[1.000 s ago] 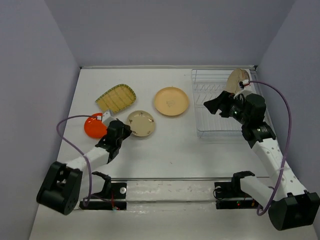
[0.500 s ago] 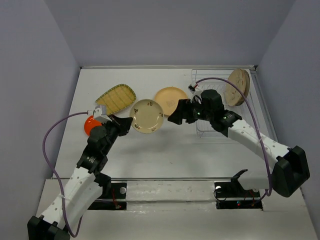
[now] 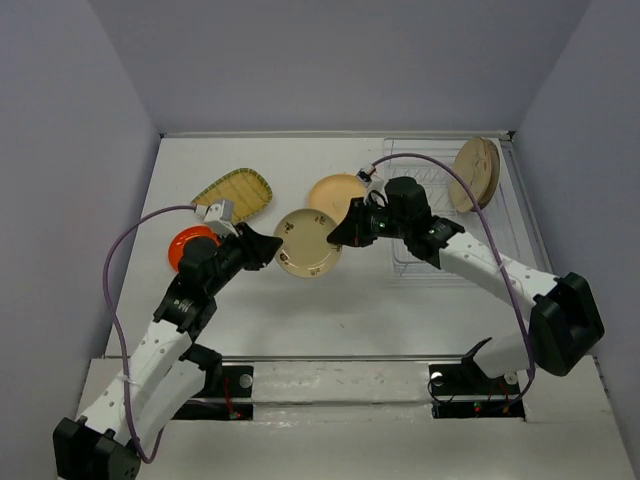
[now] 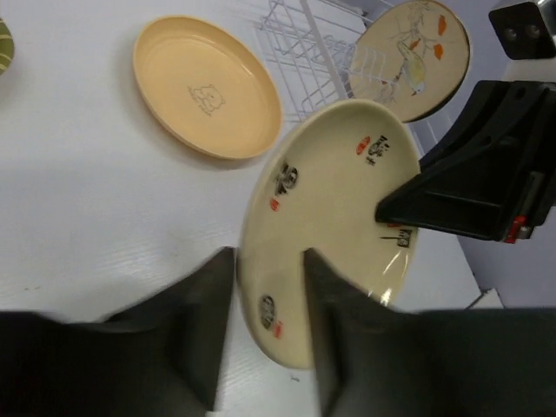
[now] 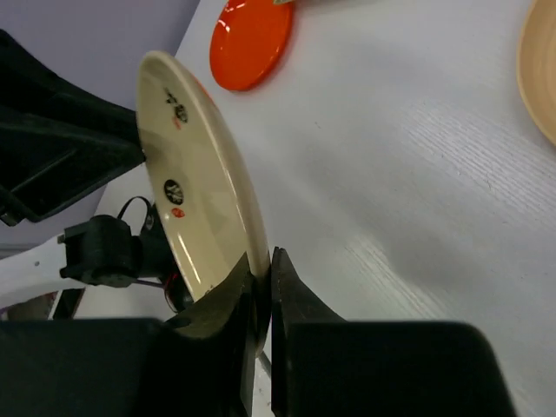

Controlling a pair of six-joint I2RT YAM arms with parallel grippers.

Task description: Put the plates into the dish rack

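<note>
A flat white tabletop (image 3: 340, 310) with a faint grain lies under soft, even light, and the shadows on it are weak. Plain pale lavender panels close it in: a back wall (image 3: 340, 60), a left wall (image 3: 60, 150) and a right wall (image 3: 590, 120). A silvery metal strip (image 3: 340, 357) runs along the near edge.
</note>
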